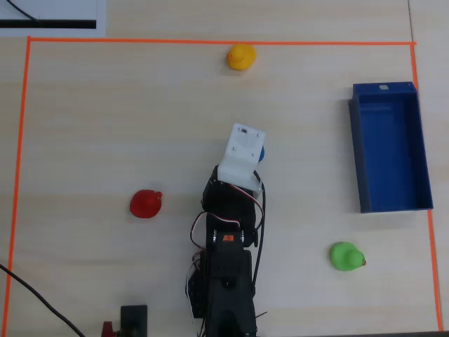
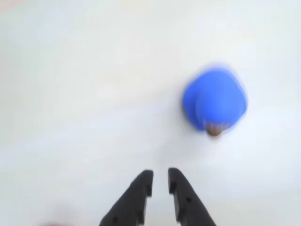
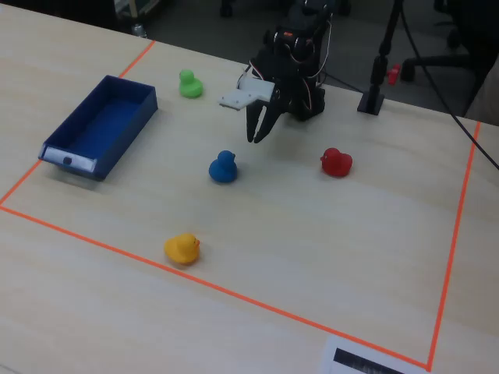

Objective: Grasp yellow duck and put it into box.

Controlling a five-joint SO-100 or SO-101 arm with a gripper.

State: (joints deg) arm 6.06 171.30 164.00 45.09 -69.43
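The yellow duck [image 1: 240,57] sits near the far edge of the taped area, well beyond the arm; in the fixed view it [image 3: 182,248] is at the front. It is out of the wrist view. The dark-blue box [image 1: 365,161] lies at the right in the overhead view and at the left in the fixed view [image 3: 140,100], and it holds nothing. My gripper [image 3: 256,139] hangs above the table, almost shut with a narrow gap, and holds nothing. In the wrist view the gripper [image 2: 160,175] points at bare table, with a blue duck [image 2: 215,101] ahead to its right.
The blue duck [image 3: 224,167] stands just in front of the gripper. A red duck [image 1: 146,203] and a green duck [image 1: 346,256] sit either side of the arm base. Orange tape [image 1: 210,42] borders the work area. The white wrist mount [image 1: 242,154] hides the jaws from above.
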